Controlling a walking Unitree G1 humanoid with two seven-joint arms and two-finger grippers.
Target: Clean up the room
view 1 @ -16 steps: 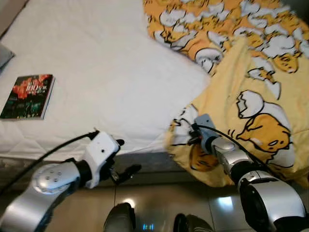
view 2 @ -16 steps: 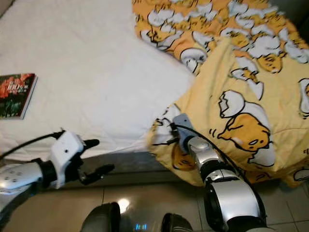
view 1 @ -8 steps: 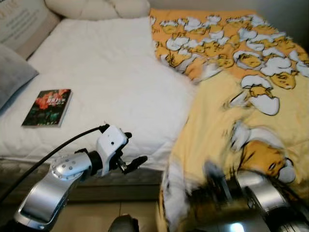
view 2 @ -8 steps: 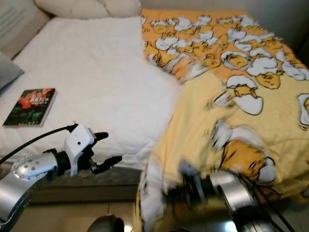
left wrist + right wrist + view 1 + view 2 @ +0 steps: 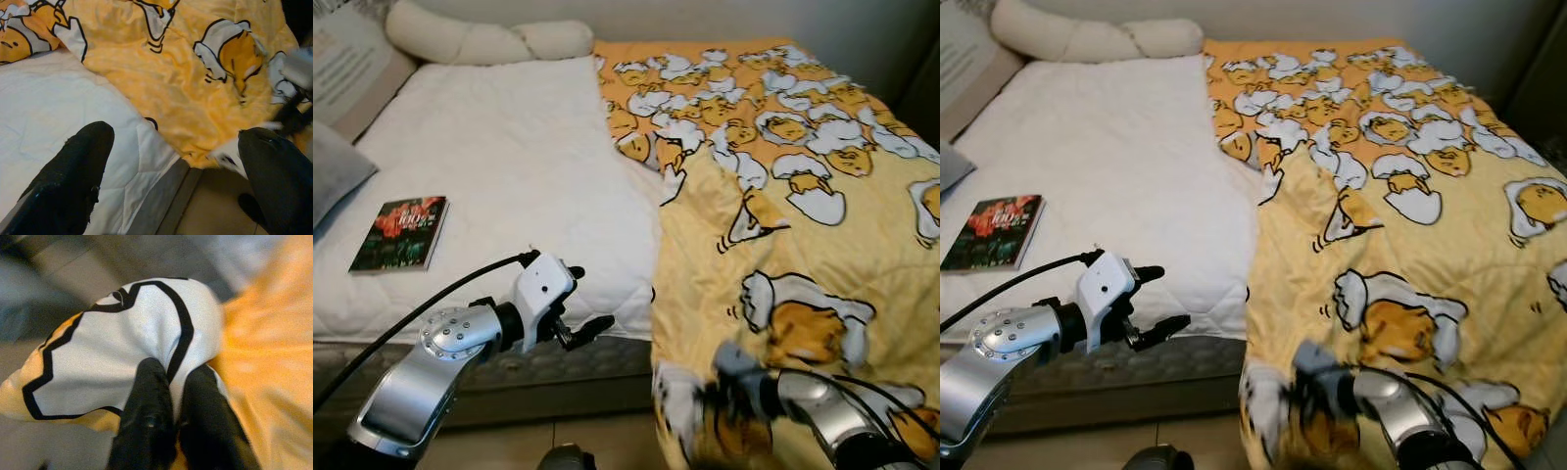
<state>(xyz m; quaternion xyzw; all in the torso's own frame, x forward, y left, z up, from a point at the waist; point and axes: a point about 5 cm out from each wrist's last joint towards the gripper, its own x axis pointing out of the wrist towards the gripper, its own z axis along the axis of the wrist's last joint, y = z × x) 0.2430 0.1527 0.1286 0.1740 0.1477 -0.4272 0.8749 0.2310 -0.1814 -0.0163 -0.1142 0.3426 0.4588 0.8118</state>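
A yellow blanket [image 5: 783,196] printed with egg cartoons covers the right half of the bed and hangs over its front edge. My right gripper [image 5: 171,369] is shut on a white-and-yellow corner of that blanket, low at the front edge [image 5: 720,392], where the cloth partly hides the fingers. My left gripper [image 5: 592,297] hovers open at the mattress's front edge, just left of the blanket, with nothing between its fingers [image 5: 73,171]. A dark book [image 5: 399,232] with a red cover picture lies on the white mattress [image 5: 509,147] at the left.
A long cream knotted pillow [image 5: 480,39] lies along the head of the bed. A grey pillow [image 5: 337,171] and a lettered cushion [image 5: 342,69] sit at the far left. Tiled floor [image 5: 597,441] runs below the bed's grey base.
The camera has tilted up, bringing the head of the bed into view. The bunched blanket now lies spread flatter, its held corner drawn down over the front edge. The left gripper stays open.
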